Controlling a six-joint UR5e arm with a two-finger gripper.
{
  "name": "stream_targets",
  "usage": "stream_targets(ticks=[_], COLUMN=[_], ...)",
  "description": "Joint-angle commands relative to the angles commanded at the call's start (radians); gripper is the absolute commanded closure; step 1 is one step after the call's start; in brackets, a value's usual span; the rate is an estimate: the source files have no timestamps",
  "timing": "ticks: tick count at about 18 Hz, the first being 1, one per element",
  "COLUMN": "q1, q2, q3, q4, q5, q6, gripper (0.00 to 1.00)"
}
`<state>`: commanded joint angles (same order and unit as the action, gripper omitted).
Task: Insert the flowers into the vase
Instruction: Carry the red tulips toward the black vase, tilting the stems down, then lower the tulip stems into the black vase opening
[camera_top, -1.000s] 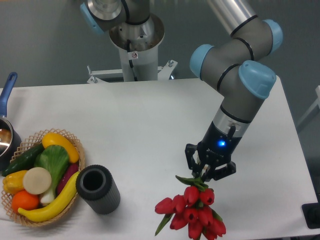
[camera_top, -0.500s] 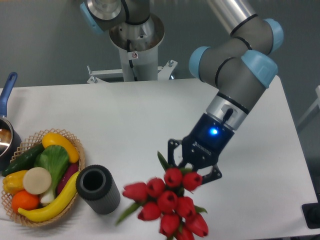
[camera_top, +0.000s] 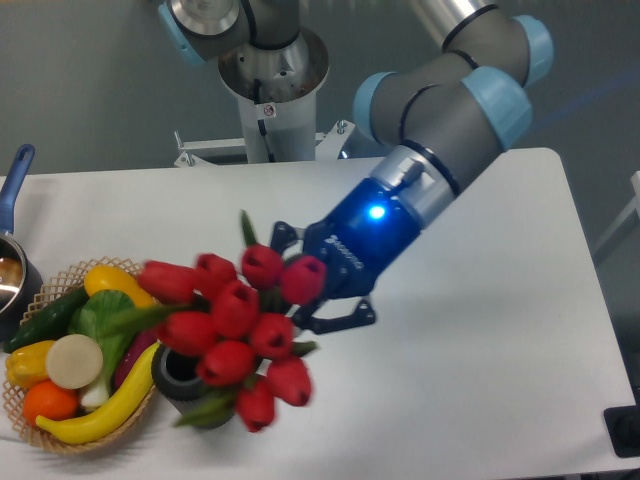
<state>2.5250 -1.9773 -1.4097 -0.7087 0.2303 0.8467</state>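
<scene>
Flowers carried over vase, insertion not yet made.

Pot (camera_top: 12, 262) is seen at the far left edge, with a basket (camera_top: 160, 312) of fruit and vegetables just beside it on the table (camera_top: 480, 400). The vase (camera_top: 178, 372) stands upright against the basket's right side, largely covered by the flowers (camera_top: 235, 330), which are held aloft above it, buds toward the camera and blurred. The stems are hidden, so their aim at the mouth cannot be told. The gripper (camera_top: 318, 290) is clamped on the bunch, tilted toward the vase. Transport is judged nearly complete; the next move calls for stems to be turned downward, centred over the mouth and lowered before release.
</scene>
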Motion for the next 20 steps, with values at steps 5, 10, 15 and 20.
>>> stream_targets(ticks=[5,10,15,20], q1=[-0.035,-0.064,-0.078,-0.084], q2=[-0.032,-0.032,-0.032,-0.041], q3=[-0.003,-0.034,-0.069,-0.09], q4=[0.0,0.0,0.0,0.0], q5=[-0.014,-0.012,-0.014,-0.012], q6=[0.023,0.023,0.025,0.04], gripper=[0.96,0.97,0.97,0.96])
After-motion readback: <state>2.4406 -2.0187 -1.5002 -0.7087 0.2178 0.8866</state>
